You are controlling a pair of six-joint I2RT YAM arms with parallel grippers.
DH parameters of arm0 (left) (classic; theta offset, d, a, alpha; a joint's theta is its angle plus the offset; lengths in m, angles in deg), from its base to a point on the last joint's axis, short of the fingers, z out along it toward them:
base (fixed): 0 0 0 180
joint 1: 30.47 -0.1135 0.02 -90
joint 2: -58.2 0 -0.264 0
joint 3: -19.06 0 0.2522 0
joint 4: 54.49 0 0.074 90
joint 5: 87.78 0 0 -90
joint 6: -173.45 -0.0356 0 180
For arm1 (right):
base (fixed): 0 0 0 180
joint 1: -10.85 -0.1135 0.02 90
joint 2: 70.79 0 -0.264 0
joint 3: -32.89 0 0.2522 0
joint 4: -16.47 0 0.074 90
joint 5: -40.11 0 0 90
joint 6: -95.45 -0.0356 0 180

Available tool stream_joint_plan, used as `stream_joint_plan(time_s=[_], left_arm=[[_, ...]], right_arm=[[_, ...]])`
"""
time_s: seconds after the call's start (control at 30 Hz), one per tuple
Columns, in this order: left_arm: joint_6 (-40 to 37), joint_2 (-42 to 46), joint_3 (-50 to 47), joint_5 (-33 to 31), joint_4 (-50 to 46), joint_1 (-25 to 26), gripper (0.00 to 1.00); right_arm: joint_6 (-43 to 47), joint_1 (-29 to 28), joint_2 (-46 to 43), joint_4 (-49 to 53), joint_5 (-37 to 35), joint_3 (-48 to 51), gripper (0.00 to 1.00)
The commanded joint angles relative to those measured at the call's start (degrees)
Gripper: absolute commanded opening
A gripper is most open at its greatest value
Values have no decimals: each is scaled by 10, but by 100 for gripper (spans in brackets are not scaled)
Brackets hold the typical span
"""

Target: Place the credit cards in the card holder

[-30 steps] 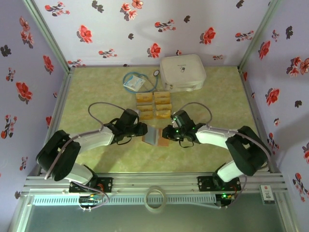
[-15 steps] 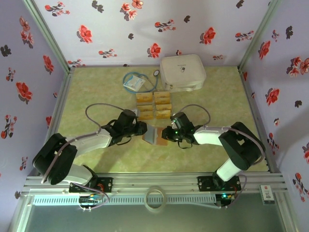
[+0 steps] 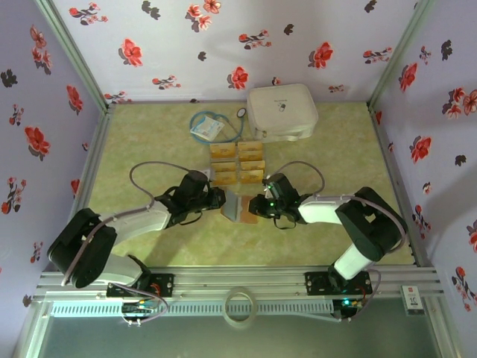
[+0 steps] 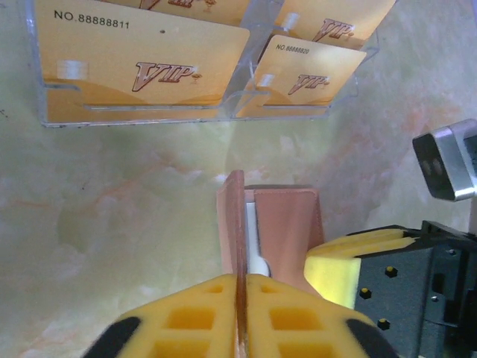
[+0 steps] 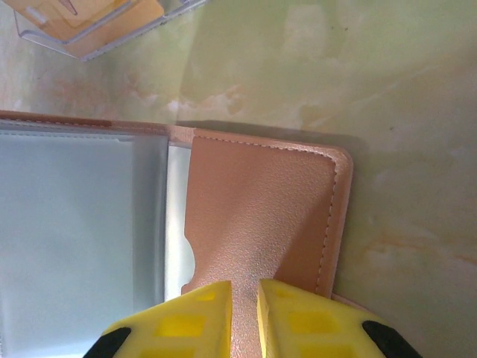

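Item 1, left claw [image 4: 240, 289]: I note it has just pinched fully shut on the left flap of the card holder [image 4: 283, 224], which stands edge-on between its pads.
Item 2, right claw [image 5: 244, 300]: still partly open at the brown right flap.
Item 3, card holder: on the counter [image 3: 149, 142] between both claws, grey inside showing.
Item 4, credit cards [image 3: 238, 162]: lying in their clear tray [image 4: 45, 112] just beyond.
Reading: once both flaps are gripped, I judge spreading it open comes next. No card is loaded yet.
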Motion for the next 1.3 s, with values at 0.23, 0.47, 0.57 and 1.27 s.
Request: stream_joint_plan(time_s=[0.23, 0.47, 0.57, 1.27], left_arm=[[29, -21, 12, 53, 76, 10, 0], [27, -40, 39, 39, 69, 25, 0], [20, -26, 33, 11, 45, 25, 0], [1, 60, -36, -70, -26, 25, 0]], right_arm=[[-8, 1, 37, 26, -16, 18, 17], [-2, 3, 28, 43, -17, 8, 17], [5, 11, 7, 66, -18, 2, 17], [60, 10, -101, 228, -22, -113, 19]])
